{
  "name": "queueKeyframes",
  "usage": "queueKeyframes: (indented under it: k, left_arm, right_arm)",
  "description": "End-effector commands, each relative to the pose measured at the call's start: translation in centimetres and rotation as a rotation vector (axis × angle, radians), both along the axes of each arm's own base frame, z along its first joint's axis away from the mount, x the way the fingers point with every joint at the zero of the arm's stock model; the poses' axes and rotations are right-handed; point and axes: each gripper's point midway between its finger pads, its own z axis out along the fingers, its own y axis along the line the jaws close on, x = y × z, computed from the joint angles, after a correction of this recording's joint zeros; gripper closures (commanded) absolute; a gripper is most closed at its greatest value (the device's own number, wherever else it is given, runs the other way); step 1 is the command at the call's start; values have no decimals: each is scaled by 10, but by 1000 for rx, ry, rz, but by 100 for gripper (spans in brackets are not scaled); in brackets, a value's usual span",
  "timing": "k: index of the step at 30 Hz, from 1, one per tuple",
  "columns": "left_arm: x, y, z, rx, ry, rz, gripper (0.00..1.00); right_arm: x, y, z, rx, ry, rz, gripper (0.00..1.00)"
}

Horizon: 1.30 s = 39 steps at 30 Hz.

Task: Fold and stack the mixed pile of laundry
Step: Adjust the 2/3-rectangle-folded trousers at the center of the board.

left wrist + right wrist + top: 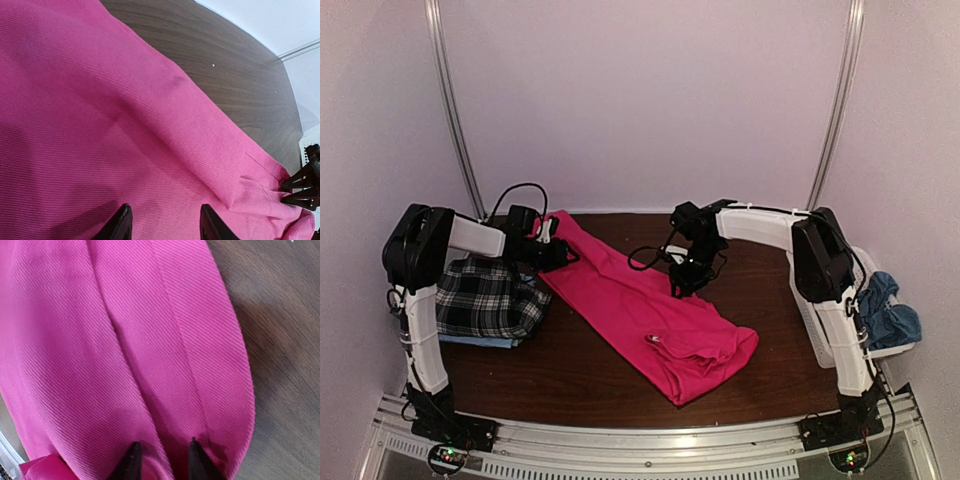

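The hot-pink trousers [640,310] lie flat, running diagonally from the back left to the front right of the table. My left gripper [555,250] stands open over their back-left end. In the left wrist view its tips [165,222] hover just above the pink cloth [100,125]. My right gripper [690,282] is at the trousers' right edge, open, with both tips [163,457] pressed down onto a ridge of the pink cloth [125,340] near a seam. A folded black-and-white plaid shirt [485,298] rests on a light blue shirt [492,342] at the left.
A white lattice basket [807,315] stands at the right edge behind my right arm, with a duller blue cloth [890,312] hanging in it. Dark wooden table [590,375] shows in front of and beside the trousers. Pale walls close in the back and sides.
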Motion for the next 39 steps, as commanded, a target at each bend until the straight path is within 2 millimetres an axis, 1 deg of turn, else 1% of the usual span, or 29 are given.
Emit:
queueKeyframes:
  k: [1,3,5,9,12,14,16,18,20,21,23,24,25,27,28,30,31,32,33,34,37,39]
  left_arm:
    - [5,13,3,48,-8,35,53]
    - [5,21,-4,72,21,63,54]
    - [6,29,-8,102,45,94,54]
    - [2,43,-20,163,93,136,54]
    - [0,49,-27,186,119,150,54]
    - [-2,52,-30,200,131,159,55]
    - [-3,56,-32,224,145,171,55]
    - [-3,57,-33,234,149,168,55]
    - [-3,51,-29,216,136,133,55]
    - [-2,44,-23,203,118,99,55]
    - [-1,28,-8,185,70,24,55]
    - [0,22,0,182,43,-2,55]
    - [2,18,9,180,20,-16,55]
    - [11,22,25,200,-16,2,55]
    - [18,25,33,221,-37,19,55]
    - [33,29,43,267,-77,34,55]
    - [43,30,50,286,-94,42,55]
    - [49,33,49,316,-91,48,55]
    - [56,36,43,346,-79,53,55]
    - [58,39,37,382,-52,52,55]
    - [65,48,19,464,6,48,57]
    - [64,51,7,495,36,33,57]
  right_arm:
    - [-1,-9,13,-24,-21,7,83]
    - [-8,-14,9,-42,0,7,100]
    - [-11,-24,9,-70,-2,0,100]
    - [-3,-50,17,-101,-48,-103,100]
    - [6,-70,24,-90,-84,-209,100]
    - [7,-82,21,-91,-79,-261,100]
    - [5,-94,14,-125,-67,-285,100]
    - [4,-100,10,-144,-65,-291,100]
    - [3,-101,9,-151,-59,-291,100]
    - [4,-100,9,-156,-52,-288,95]
    - [8,-96,16,-146,-54,-283,65]
    - [11,-93,24,-137,-69,-286,55]
    - [16,-89,36,-120,-94,-287,50]
    - [20,-80,63,-82,-132,-295,48]
    - [19,-72,79,-39,-145,-291,48]
    - [11,-47,102,59,-158,-253,48]
    - [5,-32,108,106,-149,-224,49]
    - [-4,-19,110,139,-128,-195,50]
    - [-12,-8,107,161,-98,-169,52]
    - [-24,5,102,185,-56,-131,53]
    - [-54,29,74,173,42,-32,54]
    - [-70,37,51,156,108,9,55]
